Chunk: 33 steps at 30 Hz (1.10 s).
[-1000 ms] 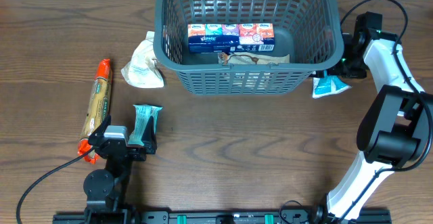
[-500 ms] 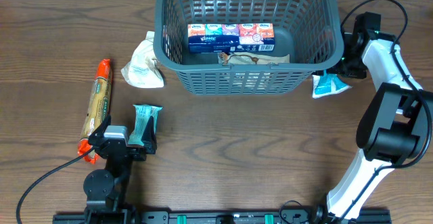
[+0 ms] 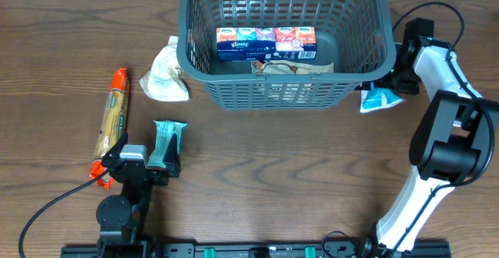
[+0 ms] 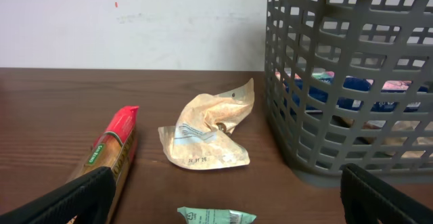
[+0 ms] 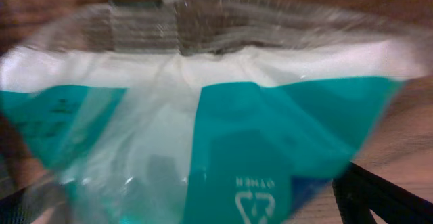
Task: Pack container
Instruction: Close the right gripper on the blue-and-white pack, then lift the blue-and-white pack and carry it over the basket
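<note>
While teal packet [image 3: 380, 99] stays, right gripper [image 3: 392, 79] shifts.

teal pouch [image 5: 223, 136] blurred, basket [image 3: 281, 94] top cropped

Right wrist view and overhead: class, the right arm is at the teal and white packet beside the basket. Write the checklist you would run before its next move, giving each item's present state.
1. Teal and white packet centred in the right wrist view: ok, it fills the frame.
2. Right gripper open: ok, its dark fingers sit at the frame's lower corners.
3. Packet fully between the fingers: cannot tell, the picture is blurred.
4. Clearance from the basket: cannot tell, the packet lies close beside its near right corner.
5. Room inside the basket: ok, bare floor shows right of the tissue pack.
</note>
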Each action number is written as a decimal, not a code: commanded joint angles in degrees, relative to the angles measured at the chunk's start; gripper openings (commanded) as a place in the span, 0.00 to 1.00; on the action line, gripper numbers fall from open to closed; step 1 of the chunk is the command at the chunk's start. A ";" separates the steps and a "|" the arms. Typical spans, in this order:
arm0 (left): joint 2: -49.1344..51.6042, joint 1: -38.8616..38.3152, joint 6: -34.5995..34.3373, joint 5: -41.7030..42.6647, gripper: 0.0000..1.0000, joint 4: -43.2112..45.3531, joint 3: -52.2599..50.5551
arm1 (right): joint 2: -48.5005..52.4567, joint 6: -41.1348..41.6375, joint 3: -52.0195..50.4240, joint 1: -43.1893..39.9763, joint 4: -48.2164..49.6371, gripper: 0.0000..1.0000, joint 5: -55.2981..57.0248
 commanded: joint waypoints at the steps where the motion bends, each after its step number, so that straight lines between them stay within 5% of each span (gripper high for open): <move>1: -0.42 -0.17 -0.28 1.44 0.99 -1.95 -1.07 | 1.88 0.98 -0.24 0.52 -0.26 0.98 0.76; 5: -0.42 -0.17 -0.28 1.44 0.99 -1.95 -1.07 | 2.05 0.96 -0.24 0.50 -0.15 0.84 0.76; 9: -0.42 -0.17 -0.28 1.44 0.99 -1.95 -1.07 | 2.05 0.96 -0.22 0.50 -0.22 0.50 0.76; 17: -0.42 -0.17 -0.28 1.44 0.99 -1.95 -1.07 | 2.03 0.96 -0.17 0.50 -0.26 0.01 0.72; 33: -0.42 -0.17 -0.28 1.44 0.99 -1.95 -1.07 | -4.39 3.89 1.01 -2.25 -1.07 0.01 -0.24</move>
